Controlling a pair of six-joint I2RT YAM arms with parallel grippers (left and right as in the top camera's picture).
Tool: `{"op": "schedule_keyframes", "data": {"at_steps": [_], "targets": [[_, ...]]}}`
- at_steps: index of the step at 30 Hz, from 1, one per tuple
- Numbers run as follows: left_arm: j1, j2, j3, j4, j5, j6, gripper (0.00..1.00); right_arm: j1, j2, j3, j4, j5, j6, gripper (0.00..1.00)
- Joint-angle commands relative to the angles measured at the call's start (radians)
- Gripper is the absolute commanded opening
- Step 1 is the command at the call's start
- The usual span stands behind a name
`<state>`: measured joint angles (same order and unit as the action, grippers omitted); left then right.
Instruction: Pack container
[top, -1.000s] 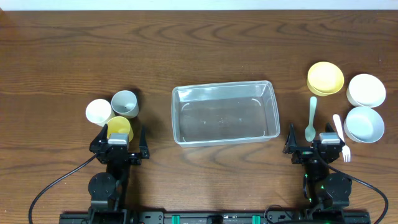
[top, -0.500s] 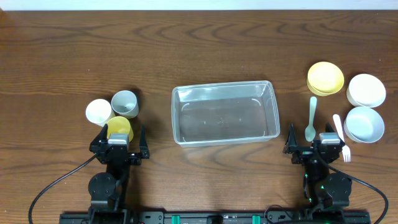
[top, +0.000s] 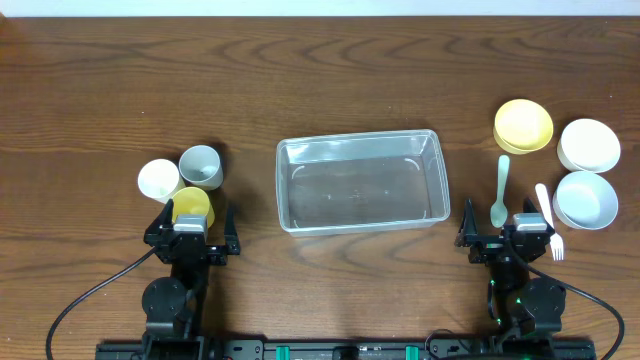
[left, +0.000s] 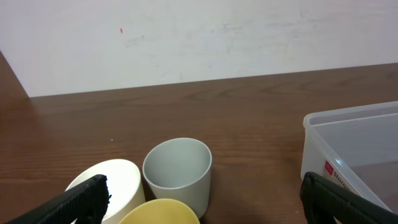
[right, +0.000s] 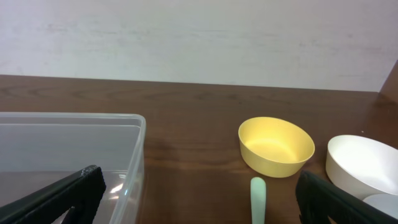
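The clear plastic container (top: 361, 181) sits empty at the table's centre; its corner shows in the left wrist view (left: 354, 146) and in the right wrist view (right: 74, 149). My left gripper (top: 190, 228) is open and empty at the front left, just in front of a yellow cup (top: 192, 204), a grey cup (top: 201, 166) and a white cup (top: 158, 179). My right gripper (top: 512, 232) is open and empty at the front right, near a pale green spoon (top: 499, 190) and a white fork (top: 550, 220).
A yellow bowl (top: 523, 125) and two white bowls (top: 588, 143) (top: 585, 199) stand at the right. In the left wrist view the grey cup (left: 177, 171) stands between the fingers. A pale wall lies beyond the table's far edge.
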<state>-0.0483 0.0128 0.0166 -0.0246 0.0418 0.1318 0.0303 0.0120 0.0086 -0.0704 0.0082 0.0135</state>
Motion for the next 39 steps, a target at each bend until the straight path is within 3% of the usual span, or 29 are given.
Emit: {"op": "schedule_keyframes", "data": {"at_steps": [1, 13, 17, 21, 25, 34, 39], "targets": [[0.004, -0.009, -0.013, -0.043, -0.019, 0.010, 0.98, 0.011, -0.006, -0.003, -0.004, -0.010, 0.012, 0.99], [0.004, -0.004, 0.018, -0.046, -0.019, -0.110, 0.98, 0.011, 0.014, 0.040, -0.072, -0.013, 0.042, 0.99], [0.004, 0.068, 0.126, -0.083, -0.019, -0.172, 0.98, 0.011, 0.090, 0.131, -0.139, -0.013, 0.042, 0.99], [0.004, 0.254, 0.314, -0.180, -0.020, -0.171, 0.98, 0.011, 0.261, 0.290, -0.201, -0.018, 0.042, 0.99], [0.004, 0.527, 0.567, -0.349, -0.019, -0.172, 0.98, 0.011, 0.500, 0.502, -0.329, -0.043, 0.042, 0.99], [0.004, 1.162, 1.275, -1.092, 0.002, -0.171, 0.98, 0.006, 1.106, 1.049, -0.856, -0.061, 0.045, 0.99], [0.004, 1.321, 1.381, -1.226, 0.003, -0.182, 0.98, 0.006, 1.279, 1.115, -0.920, -0.120, 0.045, 0.99]]}}
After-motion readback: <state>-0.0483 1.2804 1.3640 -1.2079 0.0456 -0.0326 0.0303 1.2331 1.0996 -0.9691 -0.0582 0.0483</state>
